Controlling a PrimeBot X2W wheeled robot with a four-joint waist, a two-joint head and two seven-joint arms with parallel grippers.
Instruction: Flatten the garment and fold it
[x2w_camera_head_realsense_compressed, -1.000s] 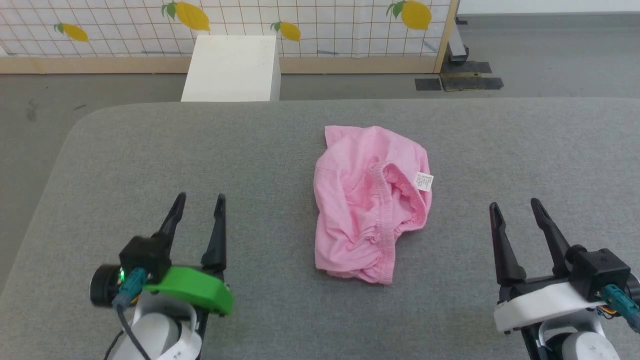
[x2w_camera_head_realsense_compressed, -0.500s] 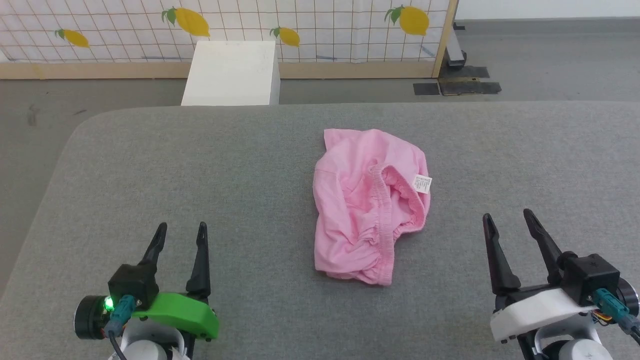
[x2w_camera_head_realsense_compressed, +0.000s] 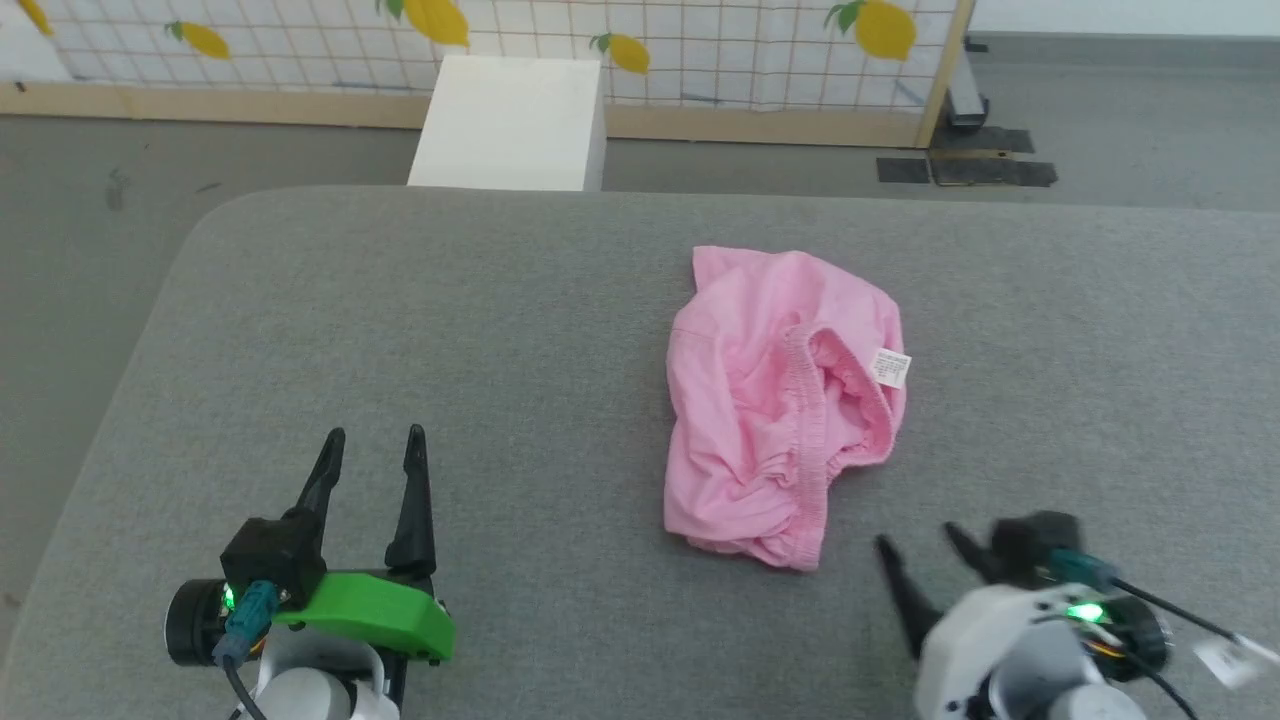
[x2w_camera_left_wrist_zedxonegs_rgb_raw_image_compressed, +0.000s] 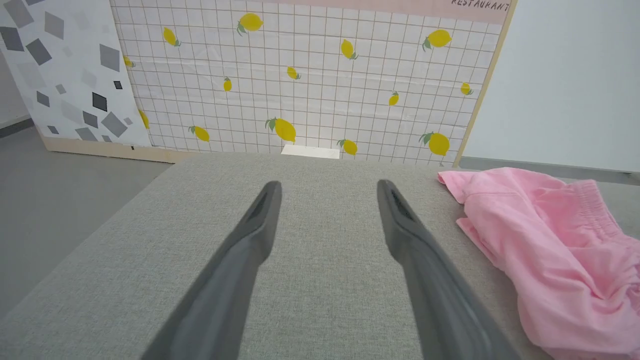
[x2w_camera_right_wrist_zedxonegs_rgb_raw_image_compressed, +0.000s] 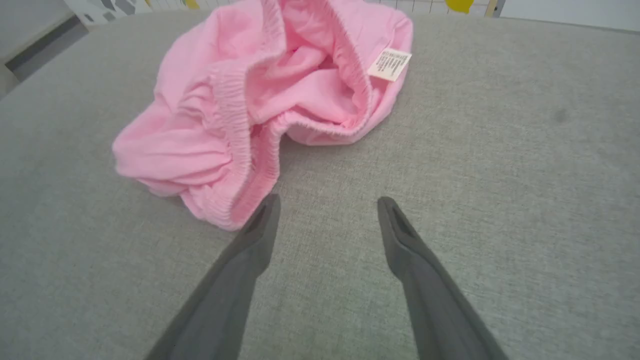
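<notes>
The pink garment lies crumpled on the grey cushioned surface, its gathered elastic band folded over and a small white label on its right side. My left gripper is open, empty, well to the garment's left; in the left wrist view the garment lies to the right of my gripper. My right gripper is open, blurred, just below and right of the garment's near corner. In the right wrist view my gripper points at the near elastic edge of the garment, not touching it.
A white box stands on the floor beyond the surface's far edge. Behind it is a lemon-patterned grid panel with a wooden frame. The surface's rounded left corner drops to grey floor.
My right gripper has swung left and inward toward the garment's near corner. The left gripper has drawn back toward me over the last second. The head camera has shifted, moving the whole scene rightward.
</notes>
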